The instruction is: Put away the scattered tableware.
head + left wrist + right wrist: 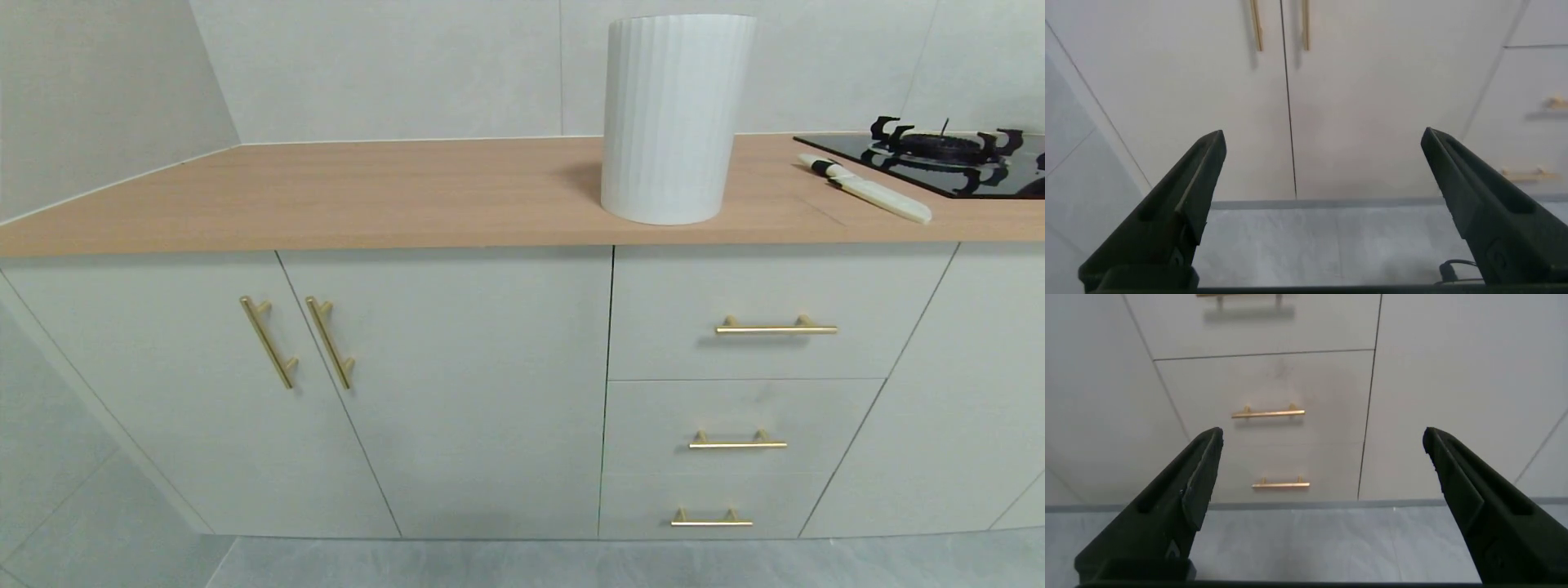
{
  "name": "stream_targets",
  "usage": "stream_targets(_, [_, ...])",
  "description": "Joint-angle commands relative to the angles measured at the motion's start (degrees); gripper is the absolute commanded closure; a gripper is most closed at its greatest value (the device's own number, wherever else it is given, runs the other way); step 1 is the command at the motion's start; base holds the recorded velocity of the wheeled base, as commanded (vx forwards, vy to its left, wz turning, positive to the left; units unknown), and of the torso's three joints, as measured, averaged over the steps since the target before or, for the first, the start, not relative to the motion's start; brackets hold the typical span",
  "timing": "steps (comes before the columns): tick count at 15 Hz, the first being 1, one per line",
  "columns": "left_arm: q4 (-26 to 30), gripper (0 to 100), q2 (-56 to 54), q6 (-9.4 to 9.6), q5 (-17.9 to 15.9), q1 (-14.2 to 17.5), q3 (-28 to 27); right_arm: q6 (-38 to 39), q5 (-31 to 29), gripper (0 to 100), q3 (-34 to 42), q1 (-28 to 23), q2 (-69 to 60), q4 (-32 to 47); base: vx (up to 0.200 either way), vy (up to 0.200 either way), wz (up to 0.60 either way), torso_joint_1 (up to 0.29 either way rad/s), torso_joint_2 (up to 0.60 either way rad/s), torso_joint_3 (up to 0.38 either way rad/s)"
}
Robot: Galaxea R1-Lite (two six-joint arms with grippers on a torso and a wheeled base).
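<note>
A white knife (867,188) with a black band on its handle lies on the wooden countertop (392,192) at the far right, beside the hob. A tall white ribbed container (671,118) stands on the counter right of centre. My left gripper (1323,143) is open, hanging low in front of the cabinet doors (1290,98) with nothing between its fingers. My right gripper (1323,441) is open too, facing the lower drawers (1270,414), and holds nothing.
A black gas hob (947,159) sits at the counter's far right. Below are two cabinet doors with gold handles (298,339) and three drawers with gold handles (775,328). Grey tiled floor (522,563) lies in front.
</note>
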Motion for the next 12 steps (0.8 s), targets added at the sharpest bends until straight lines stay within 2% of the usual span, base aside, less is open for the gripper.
stream_targets(1, [0.0,0,0.1,0.06,0.0,0.0,0.0,0.0,-0.1,0,0.0,0.0,0.1,0.0,0.2,0.0,0.0,0.007,0.01,0.007])
stream_targets(11, [0.0,0,0.1,-0.03,0.1,0.0,0.0,0.0,-0.1,0,0.0,0.0,0.1,0.0,0.2,0.0,0.0,0.001,0.0,0.004])
stream_targets(12, [0.0,0,0.1,-0.03,0.1,0.0,0.0,0.0,-0.1,0,0.0,0.0,0.1,0.0,0.0,0.0,0.0,0.0,0.0,0.0])
